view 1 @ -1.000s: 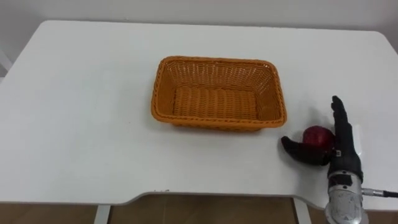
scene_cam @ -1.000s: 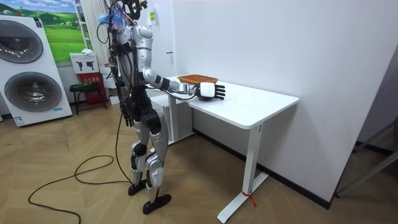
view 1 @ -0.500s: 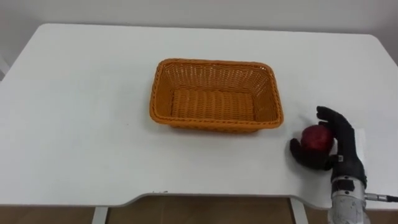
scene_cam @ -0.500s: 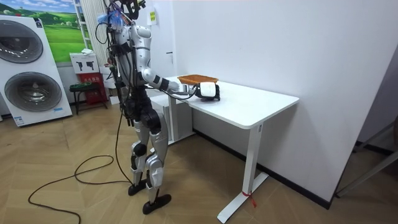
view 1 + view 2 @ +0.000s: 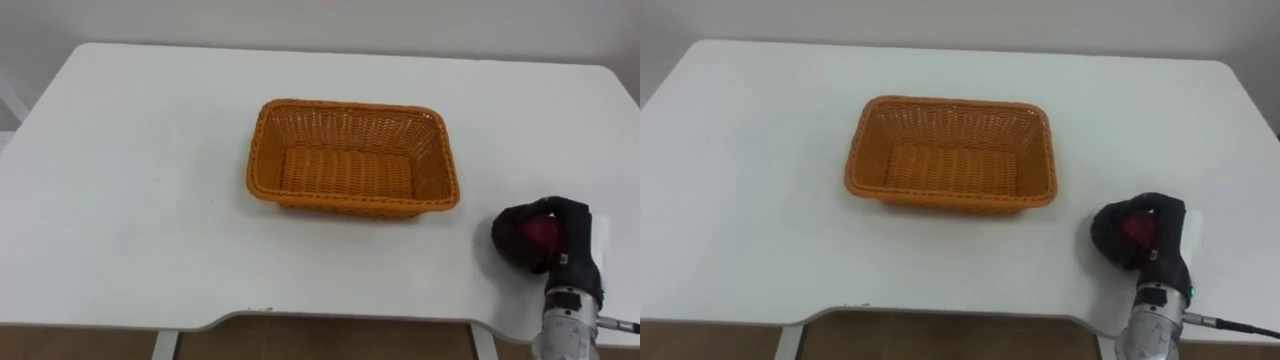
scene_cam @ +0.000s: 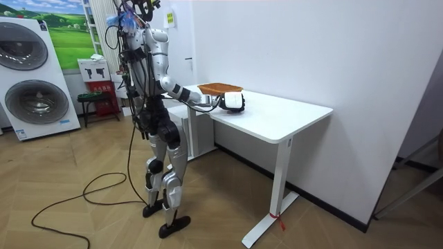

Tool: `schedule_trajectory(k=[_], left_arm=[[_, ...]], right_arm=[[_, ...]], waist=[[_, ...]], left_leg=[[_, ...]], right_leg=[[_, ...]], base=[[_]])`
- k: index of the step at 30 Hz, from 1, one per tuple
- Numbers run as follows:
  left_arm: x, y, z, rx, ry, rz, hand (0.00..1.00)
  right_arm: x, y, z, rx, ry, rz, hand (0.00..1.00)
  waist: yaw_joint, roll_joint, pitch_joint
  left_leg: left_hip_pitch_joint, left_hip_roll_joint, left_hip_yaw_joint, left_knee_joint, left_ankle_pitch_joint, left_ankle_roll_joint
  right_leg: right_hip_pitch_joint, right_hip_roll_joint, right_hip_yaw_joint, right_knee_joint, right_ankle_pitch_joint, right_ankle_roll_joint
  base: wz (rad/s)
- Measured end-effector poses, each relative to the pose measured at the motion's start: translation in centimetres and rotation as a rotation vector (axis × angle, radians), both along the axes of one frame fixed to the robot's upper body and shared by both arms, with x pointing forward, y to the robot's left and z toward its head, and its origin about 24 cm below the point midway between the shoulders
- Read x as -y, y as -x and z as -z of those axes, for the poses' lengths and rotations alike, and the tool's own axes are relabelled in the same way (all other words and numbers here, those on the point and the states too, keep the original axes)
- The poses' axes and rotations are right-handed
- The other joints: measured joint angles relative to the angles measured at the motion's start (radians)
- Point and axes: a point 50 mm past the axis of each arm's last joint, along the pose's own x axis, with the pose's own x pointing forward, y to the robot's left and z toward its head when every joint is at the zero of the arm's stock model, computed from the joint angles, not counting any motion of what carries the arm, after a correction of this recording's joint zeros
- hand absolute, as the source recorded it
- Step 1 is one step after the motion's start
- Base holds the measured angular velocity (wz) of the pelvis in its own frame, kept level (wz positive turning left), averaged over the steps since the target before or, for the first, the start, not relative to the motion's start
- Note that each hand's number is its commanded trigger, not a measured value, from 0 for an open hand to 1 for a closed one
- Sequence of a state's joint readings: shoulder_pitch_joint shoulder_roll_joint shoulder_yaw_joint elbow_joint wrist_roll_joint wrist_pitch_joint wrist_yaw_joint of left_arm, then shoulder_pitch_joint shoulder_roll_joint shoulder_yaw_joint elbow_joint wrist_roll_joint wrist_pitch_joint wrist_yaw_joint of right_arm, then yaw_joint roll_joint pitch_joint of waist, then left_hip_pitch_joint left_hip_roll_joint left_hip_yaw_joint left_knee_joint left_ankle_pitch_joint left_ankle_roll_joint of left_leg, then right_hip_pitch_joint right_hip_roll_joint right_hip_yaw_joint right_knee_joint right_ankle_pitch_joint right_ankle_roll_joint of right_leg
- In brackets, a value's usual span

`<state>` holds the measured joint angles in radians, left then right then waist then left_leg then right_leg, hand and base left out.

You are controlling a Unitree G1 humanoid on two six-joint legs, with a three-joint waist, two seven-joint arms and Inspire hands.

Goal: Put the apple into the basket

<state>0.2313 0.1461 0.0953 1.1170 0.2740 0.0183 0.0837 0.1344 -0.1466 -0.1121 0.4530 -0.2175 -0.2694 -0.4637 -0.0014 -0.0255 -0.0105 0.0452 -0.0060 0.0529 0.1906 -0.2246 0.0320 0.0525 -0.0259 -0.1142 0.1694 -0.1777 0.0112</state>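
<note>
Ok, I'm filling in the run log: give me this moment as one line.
stage: grasp | right robot hand: shut on apple | apple: right of basket, near table front edge | basket: empty

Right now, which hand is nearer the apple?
Right. The right hand is curled round the apple on the table, right of the basket. The left hand is not over the table, so well away from it.

Orange basket (image 5: 350,205) on white table (image 5: 130,200)
</note>
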Motion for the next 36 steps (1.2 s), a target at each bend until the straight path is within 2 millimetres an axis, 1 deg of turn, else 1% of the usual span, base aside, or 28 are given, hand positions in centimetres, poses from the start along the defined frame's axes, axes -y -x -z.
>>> schedule_trajectory(k=[5,9,11,13,15,16,17,19,20,22,24,25,27,28,30,31,33,35,36], left_arm=[[0.1,-0.5,0.0,0.027,0.006,0.0,0.0],[0.3,-0.1,0.1,0.019,0.004,-0.008,0.0],[0.5,0.0,0.1,0.017,0.005,-0.011,0.0],[0.6,-0.3,0.1,0.027,0.006,-0.009,0.0],[0.6,-0.3,0.1,0.026,0.007,-0.01,0.0],[0.6,-0.3,0.1,0.028,0.007,-0.009,0.0],[0.6,-0.3,0.1,0.027,0.007,-0.009,0.0],[0.5,-0.3,0.1,0.027,0.005,-0.009,0.0],[0.4,-0.3,0.1,0.024,0.003,-0.009,0.0],[0.3,0.0,0.1,0.012,-0.001,-0.009,0.0],[0.3,0.2,0.1,0.004,0.0,-0.009,0.0],[0.3,0.2,0.1,0.002,0.002,-0.009,0.0],[0.3,0.2,0.1,0.002,0.003,-0.01,0.0],[0.4,0.2,0.1,0.001,0.004,-0.007,0.0],[0.6,0.2,0.2,-0.002,0.009,0.01,0.0],[0.7,0.2,0.2,-0.003,0.009,0.014,0.0],[0.8,0.1,0.2,-0.005,0.007,0.026,0.0],[0.8,0.0,0.2,-0.004,0.008,0.029,0.0],[0.8,-0.1,0.2,-0.001,0.008,0.03,0.0]], right_arm=[[0.0,-0.2,-0.1,0.02,0.014,0.032,1.0],[-0.1,-0.4,-0.5,0.037,0.014,0.045,1.0],[0.0,-0.4,-0.7,0.039,0.011,0.052,1.0],[0.0,-0.6,-0.9,0.046,0.011,0.054,1.0],[-0.1,-0.9,-1.5,0.062,0.015,0.055,1.0],[-0.1,-0.9,-1.7,0.067,0.016,0.055,1.0],[-0.2,-1.2,-2.2,0.085,0.019,0.056,1.0],[-0.3,-1.4,-3.1,0.127,0.028,0.064,1.0],[-0.3,-1.6,-3.6,0.154,0.033,0.074,1.0],[-0.3,-1.7,-4.4,0.203,0.042,0.096,1.0],[-0.4,-1.9,-5.1,0.239,0.047,0.104,1.0],[-0.5,-2.1,-5.6,0.266,0.05,0.106,1.0],[-0.6,-2.3,-6.4,0.305,0.053,0.107,1.0],[-0.8,-2.3,-6.7,0.32,0.054,0.104,1.0],[-1.5,-2.6,-8.0,0.388,0.051,0.083,1.0],[-1.7,-2.6,-8.3,0.402,0.052,0.077,1.0],[-2.4,-2.8,-8.9,0.432,0.054,0.044,1.0],[-2.9,-2.9,-9.0,0.433,0.054,0.011,1.0],[-3.3,-3.0,-9.2,0.437,0.059,-0.013,1.0]], waist=[[0.005,0.001,0.0008],[0.007,0.002,0.0006],[0.007,0.006,0.0029],[0.006,0.006,0.003],[0.007,0.013,0.0045],[0.008,0.016,0.0068],[0.008,0.018,0.0065],[0.009,0.016,0.0074],[0.009,0.011,0.0085],[0.012,-0.003,0.0055],[0.016,-0.013,0.003],[0.018,-0.016,0.0028],[0.02,-0.018,0.0042],[0.022,-0.017,0.0047],[0.023,-0.007,0.0107],[0.024,-0.005,0.0112],[0.028,0.002,0.0146],[0.029,0.005,0.0129],[0.029,0.007,0.0098]], left_leg=[[0.003,0.0,0.002,0.001,0.0,0.0],[0.003,0.0,0.005,0.0,0.0,0.0],[0.003,0.0,0.005,0.0,0.0,0.0],[0.002,0.0,0.005,-0.001,0.0,0.0],[-0.002,0.0,0.009,-0.007,0.001,-0.001],[-0.002,0.0,0.012,-0.008,0.002,-0.001],[-0.004,0.001,0.016,-0.009,0.002,-0.001],[-0.009,0.001,0.019,-0.008,0.003,-0.001],[-0.009,0.001,0.019,-0.008,0.004,-0.001],[-0.009,0.0,0.019,-0.007,0.004,-0.001],[-0.008,0.0,0.019,-0.007,0.004,-0.001],[-0.007,0.0,0.019,-0.007,0.004,-0.001],[-0.006,0.0,0.017,-0.004,0.004,-0.001],[-0.006,0.0,0.017,-0.004,0.004,-0.001],[-0.01,0.0,0.016,0.0,0.004,-0.001],[-0.015,0.0,0.016,0.0,0.004,-0.001],[-0.02,0.003,0.016,-0.001,0.003,-0.001],[-0.027,0.003,0.015,-0.002,0.003,-0.001],[-0.038,0.004,0.015,0.0,0.004,-0.002]], right_leg=[[-0.002,0.0,0.003,-0.001,0.0,0.0],[-0.003,0.0,0.004,0.0,0.0,0.0],[-0.003,0.0,0.004,0.001,0.0,0.0],[-0.005,-0.001,0.004,0.002,0.0,0.0],[-0.019,0.0,0.007,0.011,0.0,0.0],[-0.022,0.0,0.009,0.015,0.0,0.0],[-0.028,0.0,0.012,0.017,0.0,0.0],[-0.033,0.001,0.016,0.017,0.0,0.0],[-0.033,0.001,0.016,0.017,0.0,0.0],[-0.032,0.001,0.016,0.016,0.0,0.0],[-0.031,0.001,0.015,0.016,0.0,0.0],[-0.03,0.001,0.014,0.015,0.0,0.0],[-0.028,0.0,0.015,0.014,0.0,0.0],[-0.028,0.0,0.015,0.014,0.0,0.0],[-0.03,0.0,0.013,0.015,0.0,0.0],[-0.032,0.0,0.012,0.016,0.0,0.0],[-0.038,0.002,0.013,0.018,0.001,-0.001],[-0.042,0.003,0.012,0.019,0.001,-0.002],[-0.053,0.003,0.012,0.02,0.002,-0.003]], base=[[-0.01],[0.0],[0.0],[0.0],[-0.07],[-0.11],[-0.13],[-0.07],[0.0],[0.0],[0.0],[0.0],[0.0],[0.0],[0.0],[0.0],[0.0],[0.0],[0.0]])
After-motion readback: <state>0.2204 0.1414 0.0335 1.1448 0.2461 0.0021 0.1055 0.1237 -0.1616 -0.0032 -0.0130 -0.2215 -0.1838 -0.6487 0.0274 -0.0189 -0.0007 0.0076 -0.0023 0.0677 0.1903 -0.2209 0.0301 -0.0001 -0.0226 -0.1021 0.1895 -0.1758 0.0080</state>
